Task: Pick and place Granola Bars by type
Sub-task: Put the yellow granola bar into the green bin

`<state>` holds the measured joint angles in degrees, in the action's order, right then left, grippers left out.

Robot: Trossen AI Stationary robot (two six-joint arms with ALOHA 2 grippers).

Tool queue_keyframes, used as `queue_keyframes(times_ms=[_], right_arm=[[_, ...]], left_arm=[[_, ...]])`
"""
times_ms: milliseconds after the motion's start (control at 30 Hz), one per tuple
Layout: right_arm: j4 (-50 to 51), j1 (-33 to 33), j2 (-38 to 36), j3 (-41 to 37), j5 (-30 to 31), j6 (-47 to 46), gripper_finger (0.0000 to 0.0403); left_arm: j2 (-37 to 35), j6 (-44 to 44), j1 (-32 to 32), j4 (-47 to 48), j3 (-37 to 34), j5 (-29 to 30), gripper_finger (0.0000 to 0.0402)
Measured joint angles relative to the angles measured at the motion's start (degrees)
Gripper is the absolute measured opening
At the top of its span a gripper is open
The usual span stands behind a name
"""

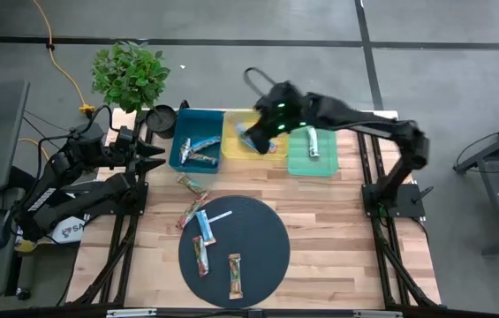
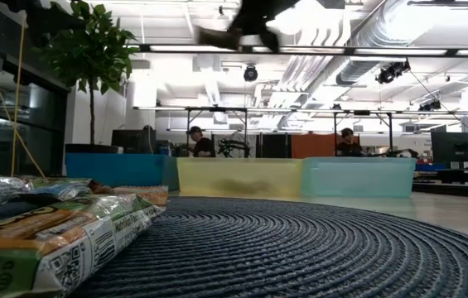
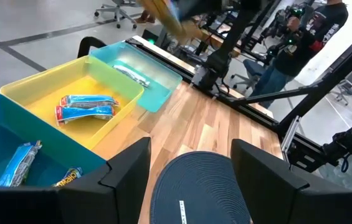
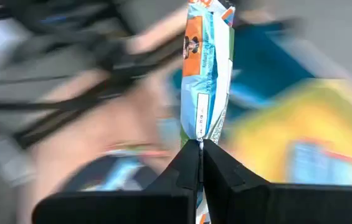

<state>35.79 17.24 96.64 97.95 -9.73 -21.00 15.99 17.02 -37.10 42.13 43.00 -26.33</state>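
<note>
My right gripper [image 1: 254, 132] hangs above the yellow bin [image 1: 231, 155], shut on a blue-and-orange granola bar [image 4: 205, 68]; the low view shows the gripper [image 2: 246, 25] high over the bins. Two blue bars [image 3: 85, 107] lie in the yellow bin, a silver one [image 3: 132, 73] in the green bin [image 1: 313, 163], and multicolour ones [image 1: 198, 150] in the blue bin [image 1: 183, 132]. More bars [image 1: 203, 252] lie flat on the round dark mat [image 1: 262, 238], and two [image 1: 191, 184] on the wood. My left gripper [image 3: 191, 165] waits open at the table's left. My right gripper pinches the bar partway along its length between its two fingertips [image 4: 185, 168]. The bar runs straight on past the fingers, in line with them. It is lifted clear, in the air above the bins, with the fingers slanting downward.
A potted plant [image 1: 130, 75] and a dark cup [image 1: 162, 119] stand at the far left corner. A thin white strip [image 1: 220, 215] lies on the mat. Bare wood [image 1: 328, 221] stretches to the mat's right. People sit at desks in the room beyond [image 2: 196, 141].
</note>
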Motion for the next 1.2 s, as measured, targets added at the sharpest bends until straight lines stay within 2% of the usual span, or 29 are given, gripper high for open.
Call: queue_keyframes(times_ms=[133, 200, 300, 367, 467, 700, 833, 1000, 1200], right_arm=[[14.52, 0.13, -6.13, 0.0, 19.99, -3.31, 0.0], [22.4, 0.15, -7.72, 0.0, 27.69, -7.13, 0.0], [34.03, 0.39, -8.0, -0.13, 35.03, -13.04, 0.0], [39.04, 0.94, -7.29, -1.26, 37.07, -16.47, 0.0], [39.77, 2.62, -6.39, -6.16, 36.76, -19.11, 0.0], [29.35, 7.27, -6.07, -25.49, 30.12, -24.16, 0.0], [21.14, 8.7, -6.05, -33.56, 25.24, -25.23, 0.0], [13.83, 9.41, -6.05, -38.01, 21.99, -25.41, 0.0], [12.26, 10.58, -6.07, -38.86, 21.53, -23.96, 0.001]], left_arm=[[0.0, 0.0, 0.0, 0.0, 0.0, 0.07, 0.0218], [0.0, 0.0, 0.0, 0.01, 0.01, 0.34, 0.0218], [-0.02, 0.0, 0.0, 0.0, 0.0, 0.7, 0.0218], [-0.02, 0.0, 0.0, 0.0, 0.0, 1.22, 0.0218], [0.0, 0.0, 0.0, 0.0, 0.0, 1.5, 0.0218], [0.0, 0.36, 0.0, 0.0, 0.0, 1.51, 0.0218], [0.0, 0.37, 0.0, 0.01, 0.0, 1.44, 0.0218], [0.0, 0.39, 0.0, 0.06, 0.0, 1.42, 0.0218], [0.0, 0.39, 0.0, 1.75, 0.02, 1.38, 0.0218]])
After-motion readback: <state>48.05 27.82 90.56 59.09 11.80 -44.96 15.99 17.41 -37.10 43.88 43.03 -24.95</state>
